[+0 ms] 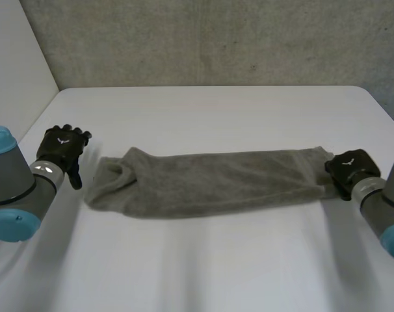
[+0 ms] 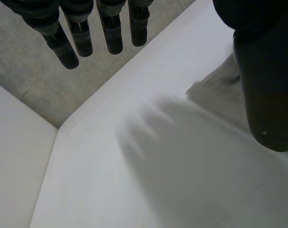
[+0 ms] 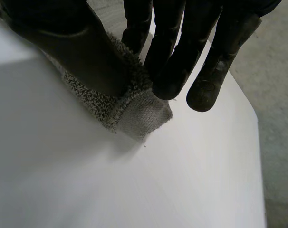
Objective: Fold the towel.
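A grey towel (image 1: 210,182) lies folded into a long band across the middle of the white table (image 1: 216,110). My right hand (image 1: 350,170) is at the towel's right end, and in its wrist view the thumb (image 3: 82,52) and fingers (image 3: 175,71) pinch the towel's corner (image 3: 134,111) between them. My left hand (image 1: 62,151) hovers just left of the towel's rumpled left end, apart from it. Its fingers (image 2: 82,33) hang straight, the thumb (image 2: 267,80) spread wide, nothing in them; the towel's edge (image 2: 220,92) lies beside the thumb.
A grey textured wall (image 1: 216,39) runs behind the table's far edge, and a white panel (image 1: 15,58) stands at the left. Bare tabletop lies in front of and behind the towel.
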